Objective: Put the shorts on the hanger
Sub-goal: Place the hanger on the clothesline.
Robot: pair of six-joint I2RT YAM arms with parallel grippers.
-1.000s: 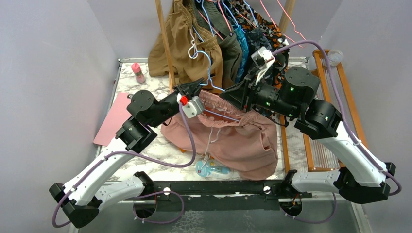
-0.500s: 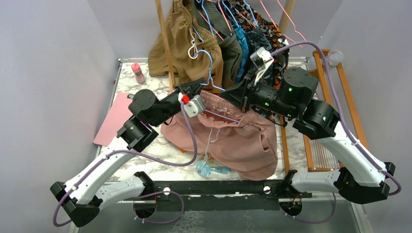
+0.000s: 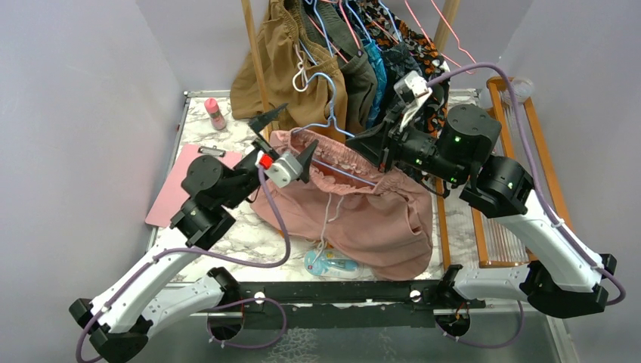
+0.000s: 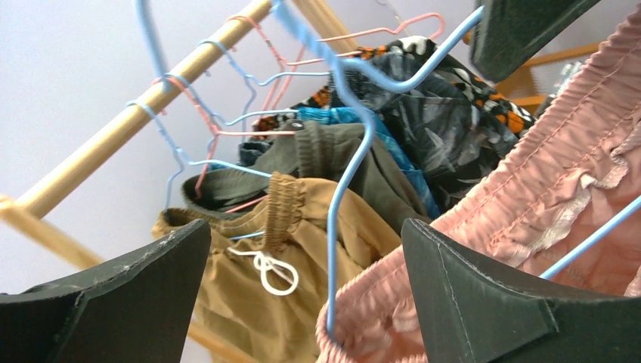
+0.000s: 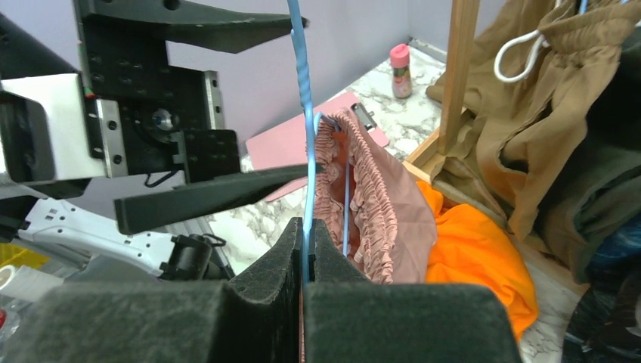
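Right gripper (image 5: 305, 249) pinches the hanger (image 5: 305, 113) wire, the shorts (image 3: 378, 219) draped along it just beyond its tips. Left gripper (image 3: 289, 136), apparently clamped there earlier, now gapes wide around the hanger's end.

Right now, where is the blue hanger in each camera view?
Top external: the hanger upper centre, above the shorts.
Left wrist: the hanger at centre, its wire running down into the shorts' waistband.
Right wrist: the hanger at centre, standing up from the right gripper.
Shared landmark: the shorts.
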